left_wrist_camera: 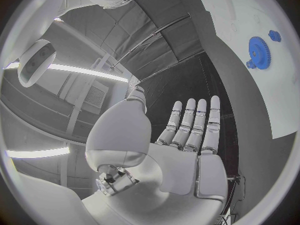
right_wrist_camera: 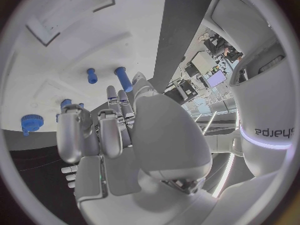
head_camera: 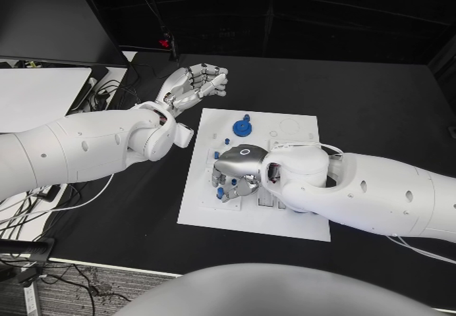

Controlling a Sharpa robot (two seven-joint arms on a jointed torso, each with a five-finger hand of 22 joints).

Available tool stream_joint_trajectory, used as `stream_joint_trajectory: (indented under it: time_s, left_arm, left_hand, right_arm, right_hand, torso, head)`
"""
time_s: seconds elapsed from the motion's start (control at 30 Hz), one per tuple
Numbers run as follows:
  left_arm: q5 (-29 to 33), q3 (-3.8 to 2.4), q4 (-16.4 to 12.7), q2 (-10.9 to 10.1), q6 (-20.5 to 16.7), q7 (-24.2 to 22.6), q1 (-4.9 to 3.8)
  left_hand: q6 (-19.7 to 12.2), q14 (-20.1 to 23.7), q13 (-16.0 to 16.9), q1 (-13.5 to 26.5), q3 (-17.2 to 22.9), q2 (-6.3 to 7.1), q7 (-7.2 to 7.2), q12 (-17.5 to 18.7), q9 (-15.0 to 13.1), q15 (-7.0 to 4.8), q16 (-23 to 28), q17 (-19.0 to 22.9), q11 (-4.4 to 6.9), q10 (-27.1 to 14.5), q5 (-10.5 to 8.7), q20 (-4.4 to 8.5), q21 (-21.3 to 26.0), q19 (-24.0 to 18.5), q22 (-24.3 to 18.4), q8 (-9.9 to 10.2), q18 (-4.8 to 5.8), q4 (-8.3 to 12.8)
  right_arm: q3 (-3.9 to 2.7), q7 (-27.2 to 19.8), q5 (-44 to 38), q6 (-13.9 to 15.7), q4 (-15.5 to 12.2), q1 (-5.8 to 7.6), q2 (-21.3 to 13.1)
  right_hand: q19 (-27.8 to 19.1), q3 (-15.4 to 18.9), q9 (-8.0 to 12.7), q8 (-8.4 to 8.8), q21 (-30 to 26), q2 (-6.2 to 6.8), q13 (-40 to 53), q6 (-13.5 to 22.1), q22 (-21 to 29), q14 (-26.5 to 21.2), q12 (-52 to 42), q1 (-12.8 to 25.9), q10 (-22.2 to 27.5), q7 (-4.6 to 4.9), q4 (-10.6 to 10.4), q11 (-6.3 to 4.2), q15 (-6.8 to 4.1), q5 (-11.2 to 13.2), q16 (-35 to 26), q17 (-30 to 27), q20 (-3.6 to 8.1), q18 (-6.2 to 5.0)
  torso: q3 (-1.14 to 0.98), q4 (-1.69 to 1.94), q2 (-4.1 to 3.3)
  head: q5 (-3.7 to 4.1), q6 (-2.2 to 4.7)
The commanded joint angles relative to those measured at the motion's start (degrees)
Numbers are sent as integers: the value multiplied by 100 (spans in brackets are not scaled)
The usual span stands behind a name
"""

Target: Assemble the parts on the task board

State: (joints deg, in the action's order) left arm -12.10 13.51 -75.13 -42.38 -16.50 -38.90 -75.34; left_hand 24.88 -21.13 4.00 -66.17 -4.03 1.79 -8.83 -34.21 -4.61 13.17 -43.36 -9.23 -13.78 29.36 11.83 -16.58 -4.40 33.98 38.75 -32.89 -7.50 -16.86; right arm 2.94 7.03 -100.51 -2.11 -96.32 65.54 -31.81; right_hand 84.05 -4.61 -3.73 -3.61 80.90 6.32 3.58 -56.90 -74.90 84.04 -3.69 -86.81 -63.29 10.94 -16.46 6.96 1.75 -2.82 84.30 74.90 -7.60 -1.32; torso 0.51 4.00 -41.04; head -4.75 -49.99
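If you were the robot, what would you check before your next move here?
1. Left hand free and clear of the board: ok, open, off the board's far corner.
2. Right hand over the parts: ok, above the board's left half.
3. Right hand holding a part: cannot tell, fingers curl down and hide what is under them.
4. Blue gear in place: ok, on the board's far end, untouched.
5. Blue pegs within reach: ok, near the right fingertips.

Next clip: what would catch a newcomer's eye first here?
The right hand hangs low over the middle of the white task board, fingers curled down among small blue parts. The left hand is raised off the board's far left corner, fingers straight, holding nothing. A blue gear sits near the board's far edge.
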Motion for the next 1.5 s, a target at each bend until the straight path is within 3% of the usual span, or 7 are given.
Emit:
stream_joint_trajectory:
  time_s: [0.03, 0.47, 0.83, 1.1, 1.23, 1.4, 1.5]
  left_arm:
    - [15, -4, 1, 9, 60, -319, -7]
    - [15, -4, 51, 7, 65, -319, -6]
    - [15, -4, 132, 36, 47, -331, 0]
    - [15, -4, 152, 59, 39, -331, 18]
    - [15, -4, 158, 63, 36, -331, 26]
    - [15, -4, 171, 80, 36, -329, 35]
    - [15, -4, 181, 95, 37, -328, 43]
  left_hand:
    - [-30, 8, -8, 4, -21, -58, -737, -36, 5, -36, -39, 5, 0, -22, 30, 11, -29, 48, -5, -12, -12, 3]
    - [-39, 10, -9, 2, -25, -62, -738, -44, 8, -35, -46, 15, 0, -28, 31, 11, -29, 48, -10, -20, -11, 2]
    - [-48, 10, -9, 2, -30, -59, -739, -51, 10, -35, -51, 22, -1, -28, 30, 12, -29, 48, -13, -24, -11, 2]
    - [-52, 10, -9, 2, -31, -58, -739, -53, 11, -35, -53, 24, -1, -29, 30, 12, -29, 49, -13, -25, -11, 2]
    - [-64, 10, -9, 3, -35, -58, -740, -59, 13, -35, -57, 29, -2, -30, 30, 12, -29, 50, -16, -28, -11, 2]
    - [-65, 10, -9, 3, -35, -58, -740, -59, 13, -35, -57, 30, -2, -30, 30, 12, -29, 50, -16, -28, -11, 2]
    - [-65, 10, -9, 3, -35, -58, -740, -59, 13, -35, -57, 30, -2, -30, 30, 12, -29, 50, -16, -28, -11, 2]
  right_arm:
    - [-1, -162, 11, 772, -47, -13, -83]
    - [-8, -848, 2912, 3092, -815, 42, -1439]
    - [5, -572, 4417, 3026, -1420, 126, -2715]
    - [128, -244, 4882, 3019, -1639, 60, -3332]
    - [172, -184, 5112, 3019, -1701, 50, -3507]
    - [233, -83, 5281, 2909, -1775, 43, -3679]
    - [274, -26, 5321, 2850, -1795, 41, -3743]
  right_hand:
    - [120, 54, -10, -23, -25, -12, 6, 57, -1119, 335, -19, 102, 76, -1, 0, 19, 51, 9, -65, 188, -40, -107]
    - [16, 133, -16, -29, -254, -121, 22, 320, -1020, 260, -129, 221, 284, -14, 23, 24, 57, -164, -248, -175, -67, -168]
    - [-688, 751, -51, -270, -1656, -289, 219, 810, -394, -265, -855, 990, -9, -231, 3, -230, -142, -832, -1284, -1777, 101, -462]
    - [-1994, 1334, -100, -731, -4077, -428, 1760, 1136, 681, -1365, -3128, 1303, 261, -450, 57, -447, -246, -1043, -2531, -3461, 222, -828]
    - [-2401, 1573, -120, -1118, -4690, -514, 4182, 1368, 782, -1475, -5986, 1419, 973, -510, 15, -442, -243, -1064, -1712, -2646, 275, -966]
    - [-2499, 1600, -111, -1472, -4519, -485, 7585, 1668, 364, -142, -8278, 1611, -1391, -594, 29, -540, -258, -1089, 217, 368, 206, -866]
    - [-1771, 1501, -108, -1712, -3129, -373, 8560, 1819, -367, 589, -8614, 1632, -2559, -610, 30, -541, -232, -1070, 568, 1499, 207, -667]
  torso:
    - [-3, 1, -2]
    - [9, -10, 9]
    - [2, -7, -2]
    - [20, -9, 7]
    - [26, -25, 6]
    - [31, -18, 8]
    - [30, -14, 15]
  head:
    - [38, -1]
    - [360, -1]
    - [720, -1]
    - [986, -1]
    - [1090, -1]
    - [1200, -1]
    - [1248, -1]
